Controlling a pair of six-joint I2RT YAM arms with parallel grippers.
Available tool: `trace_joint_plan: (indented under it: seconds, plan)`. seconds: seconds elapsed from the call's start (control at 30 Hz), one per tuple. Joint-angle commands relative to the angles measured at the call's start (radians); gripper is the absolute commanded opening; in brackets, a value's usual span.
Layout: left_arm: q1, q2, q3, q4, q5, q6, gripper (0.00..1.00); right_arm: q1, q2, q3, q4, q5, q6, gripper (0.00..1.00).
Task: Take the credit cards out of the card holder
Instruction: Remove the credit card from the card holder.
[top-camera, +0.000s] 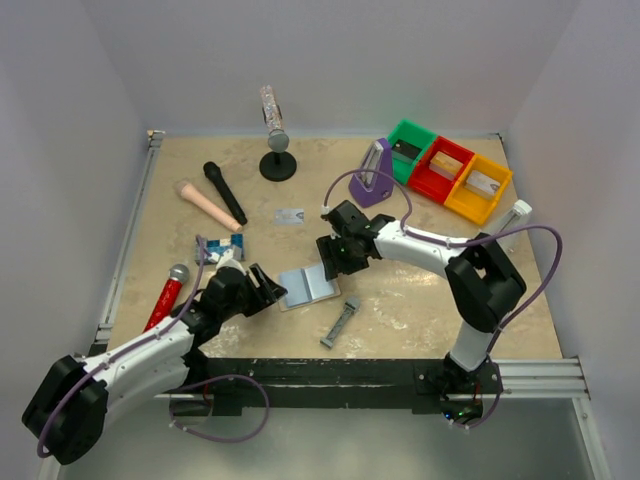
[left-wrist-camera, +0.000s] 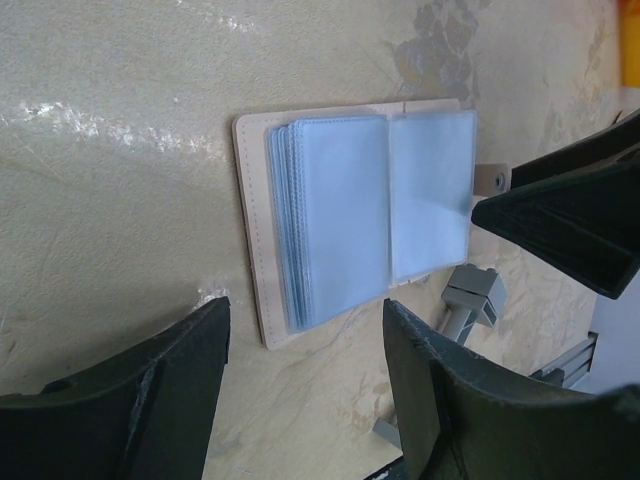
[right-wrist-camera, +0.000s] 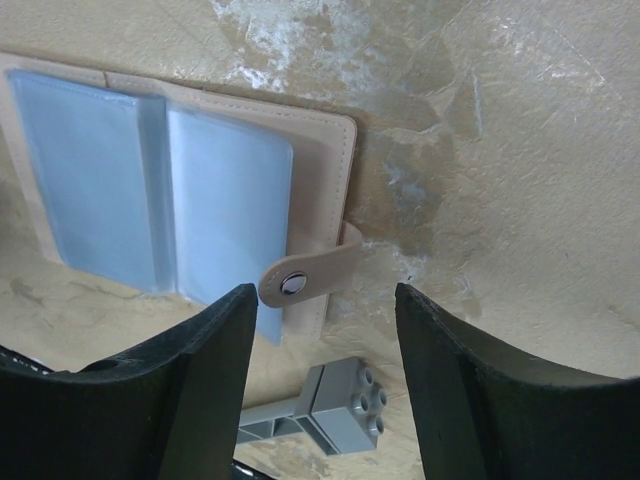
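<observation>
Found the card holder spread open, flat on the counter at centre of the top view, between both hands. Judged it light and floppy, with slick plastic sleeves; best pinned by a tan edge. Could not make out cards inside, possibly through glare. Spotted one silver-grey credit card loose above. Saw left hand wide and empty near its left edge, right hand wide and empty, poised at the snap tab.
</observation>
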Motion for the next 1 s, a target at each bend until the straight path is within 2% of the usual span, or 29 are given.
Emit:
trace_joint_plan:
  seconds: [0.0, 0.2, 0.5, 0.63, 0.7, 0.97]
  plan:
    - [-0.007, 0.015, 0.019, 0.058, 0.016, 0.005, 0.67, -0.001, 0.022, 0.055, -0.043, 0.054, -0.023, 0.59]
    - [-0.006, 0.006, 0.009, 0.071, 0.017, 0.003, 0.67, -0.003, 0.031, 0.054, -0.026, 0.057, -0.028, 0.41]
    - [-0.006, -0.008, 0.003, 0.063, 0.017, 0.019, 0.66, -0.009, 0.044, 0.06, -0.02, 0.051, -0.034, 0.26]
    - [-0.007, -0.017, 0.001, 0.058, 0.016, 0.022, 0.66, -0.013, 0.034, 0.045, -0.011, 0.063, -0.037, 0.13]
    - [-0.006, -0.017, -0.001, 0.057, 0.013, 0.026, 0.66, -0.015, 0.011, 0.022, 0.005, 0.068, -0.035, 0.0]
    - [-0.007, 0.006, -0.008, 0.077, 0.014, 0.034, 0.66, -0.007, -0.186, -0.147, 0.086, 0.02, 0.014, 0.0]
